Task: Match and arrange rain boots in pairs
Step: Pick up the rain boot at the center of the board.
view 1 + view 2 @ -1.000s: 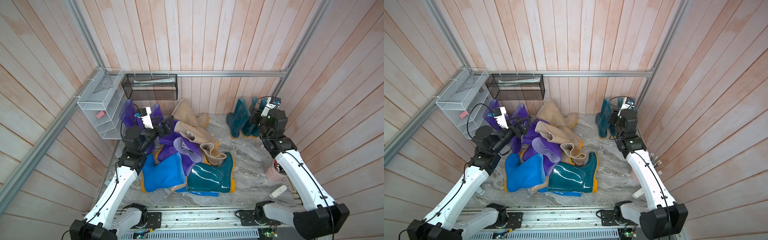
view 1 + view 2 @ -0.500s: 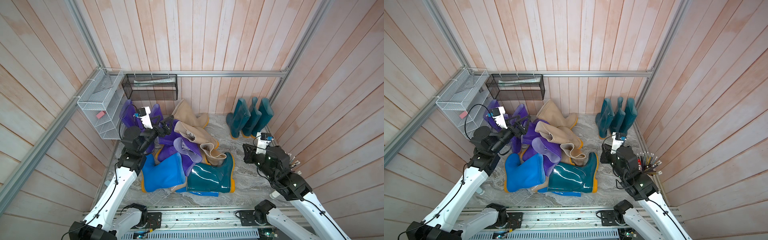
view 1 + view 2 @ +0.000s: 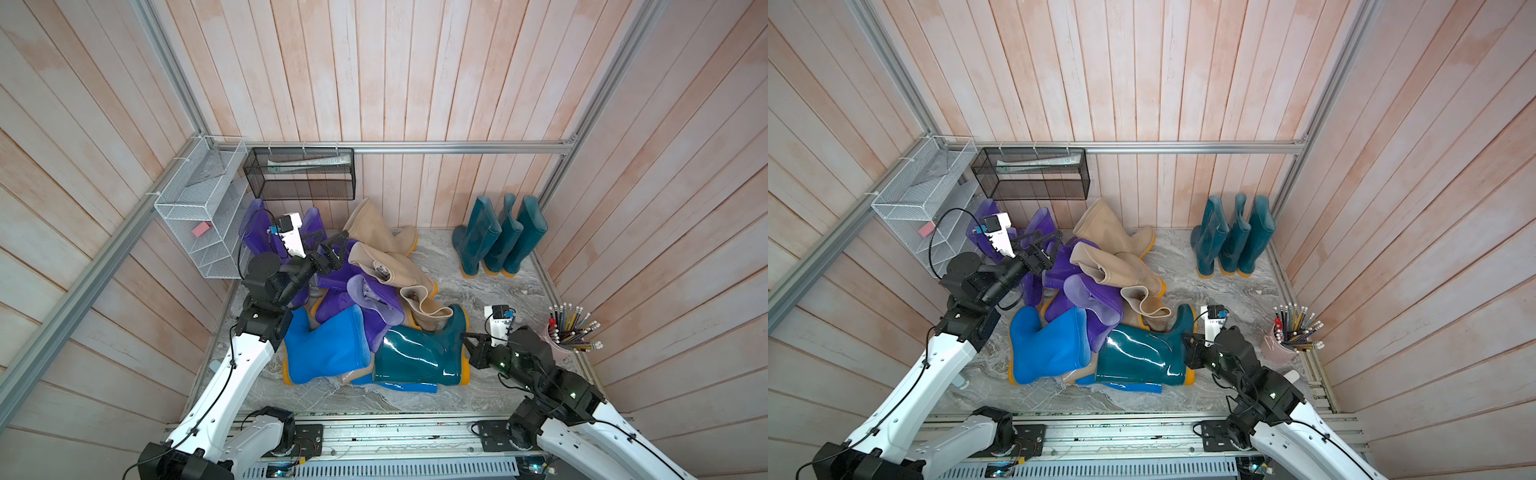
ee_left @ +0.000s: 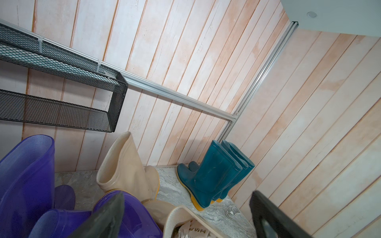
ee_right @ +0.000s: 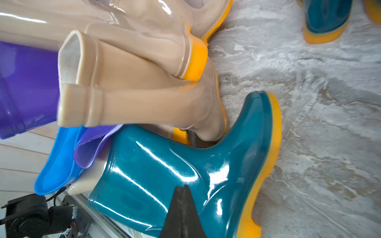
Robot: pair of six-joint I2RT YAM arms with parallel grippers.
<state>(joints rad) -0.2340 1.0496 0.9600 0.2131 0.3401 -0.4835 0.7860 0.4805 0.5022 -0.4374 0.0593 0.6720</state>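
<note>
Three dark teal rain boots stand upright in a row at the back right corner, also in the left wrist view. A fourth teal boot lies on its side at the front of a heap of purple, beige and bright blue boots. My right gripper is shut and empty, its tip close over the lying teal boot near its yellow sole. My left gripper hangs open above the purple boots, holding nothing.
A white wire shelf with a pink eraser hangs on the left wall, a black mesh basket on the back wall. A pink cup of pencils stands at the right edge behind my right arm. Marbled floor shows between heap and standing boots.
My right arm has left the standing teal boots at the back corner and swung forward to the lying teal boot, its gripper shutting on the way. The left arm has stayed put.
</note>
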